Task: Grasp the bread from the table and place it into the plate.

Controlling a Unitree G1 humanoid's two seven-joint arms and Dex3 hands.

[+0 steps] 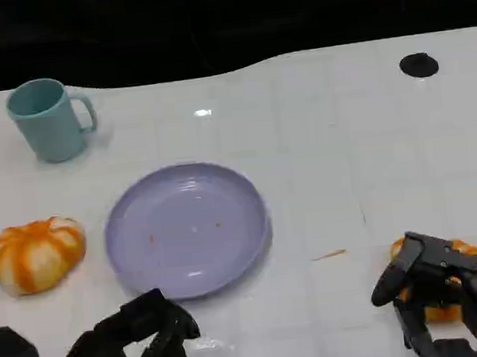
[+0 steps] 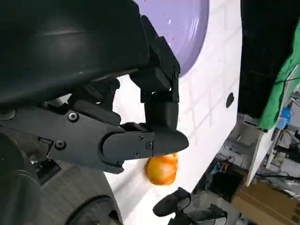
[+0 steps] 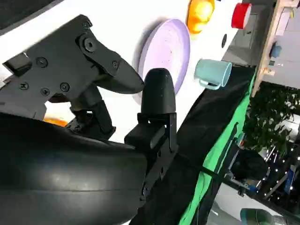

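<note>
**Right hand over bread, plate bare**

A teal ceramic mug and an orange-white round bun lie left of the lilac round plate, which holds only crumbs. The right hand, fingers apart, covers the orange bread roll on the white table. The left hand hangs closed near the plate.

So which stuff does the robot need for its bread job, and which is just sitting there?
For the job:
bread by the right robot hand
purple plate
right robot hand

Just lying about:
blue cup
other bread at the left
small black disc
</note>
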